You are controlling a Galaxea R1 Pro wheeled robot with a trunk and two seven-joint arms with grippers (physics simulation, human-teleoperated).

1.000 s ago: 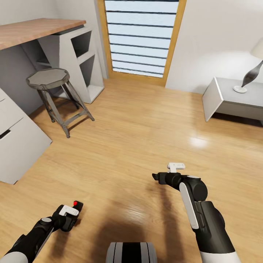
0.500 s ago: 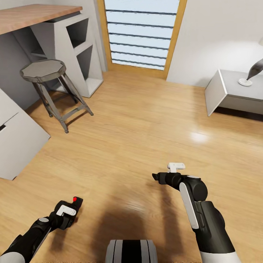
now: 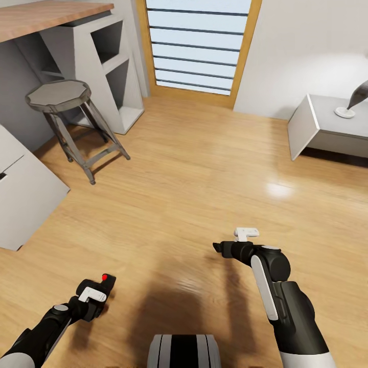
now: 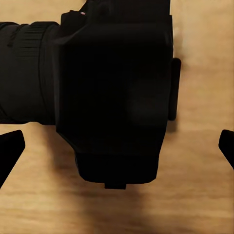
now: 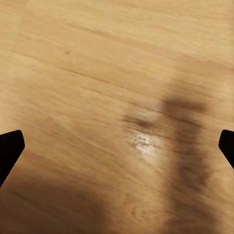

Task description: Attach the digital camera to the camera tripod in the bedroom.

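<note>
The digital camera (image 3: pixel 104 282), black with a red button on top, stands on the wood floor under my open left gripper at the lower left of the head view. In the left wrist view the digital camera (image 4: pixel 114 92) is a large dark body with its lens out to one side, between the two black fingertips (image 4: pixel 10 148). My right gripper (image 3: pixel 231 242) hangs open over bare floor at the lower right, with nothing between its fingertips (image 5: pixel 9 146). The camera tripod is out of view.
A grey stool (image 3: pixel 59 97) stands at the left beside a white shelf unit (image 3: pixel 102 61) under a wooden desk top. A white cabinet (image 3: pixel 20 189) juts in at the left edge. A wood-framed window (image 3: pixel 197 46) is ahead, with a low grey table (image 3: pixel 317 128) at the right.
The whole view has shifted, so stool, shelf and table sit differently in the frame: the camera moved. Both arms keep nearly the same pose, and the left does not yet hold the digital camera.
</note>
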